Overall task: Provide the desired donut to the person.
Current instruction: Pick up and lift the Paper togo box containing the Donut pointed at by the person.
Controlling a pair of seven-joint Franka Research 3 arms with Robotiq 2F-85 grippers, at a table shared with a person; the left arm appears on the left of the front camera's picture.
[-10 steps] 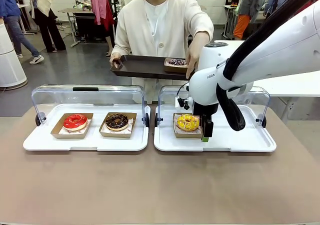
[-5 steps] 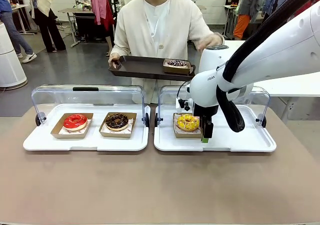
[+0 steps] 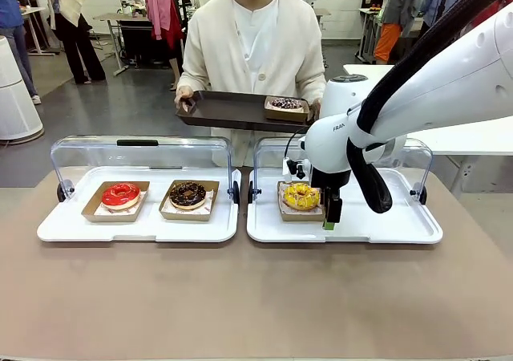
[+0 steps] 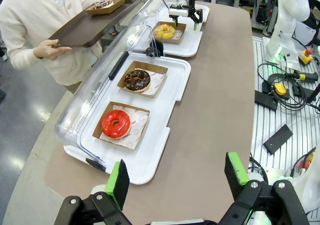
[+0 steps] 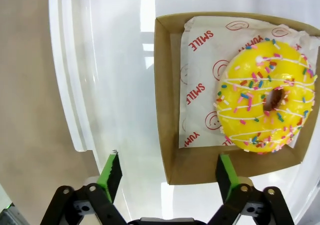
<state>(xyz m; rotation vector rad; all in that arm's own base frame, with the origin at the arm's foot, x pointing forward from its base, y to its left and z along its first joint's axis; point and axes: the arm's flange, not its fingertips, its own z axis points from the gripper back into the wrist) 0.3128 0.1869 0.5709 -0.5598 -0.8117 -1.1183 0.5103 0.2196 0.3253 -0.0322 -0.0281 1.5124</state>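
In the left wrist view the left gripper (image 4: pixel 176 160) hangs high above the near end of the table (image 4: pixel 215 115), its green fingers (image 4: pixel 120 177) spread wide with nothing between them. On the left white tray (image 3: pixel 64 229), under a raised clear lid (image 3: pixel 136 148), a red donut (image 3: pixel 120 194) and a chocolate donut (image 3: pixel 187 193) sit side by side, each in its own cardboard box. Across the table the person (image 3: pixel 256 40) stands holding a dark tray (image 3: pixel 224 108) level at waist height, one hand (image 3: pixel 186 98) at its left edge; a small box with a sprinkled chocolate donut (image 3: pixel 285 103) rests at its right end. On the right white tray (image 3: pixel 385 225) lies the yellow donut (image 3: pixel 300 195) with coloured sprinkles, on printed paper in its cardboard box (image 3: pixel 298 213). The right arm (image 3: pixel 449 80) slants in from the upper right and bends its wrist straight down, setting the right gripper (image 3: pixel 330 215) at the box's right side, low over the tray. From its wrist view the fingers (image 5: pixel 111 172) stand apart astride one corner of the box, one over bare tray, the other at the box's wall, not clamped on it.
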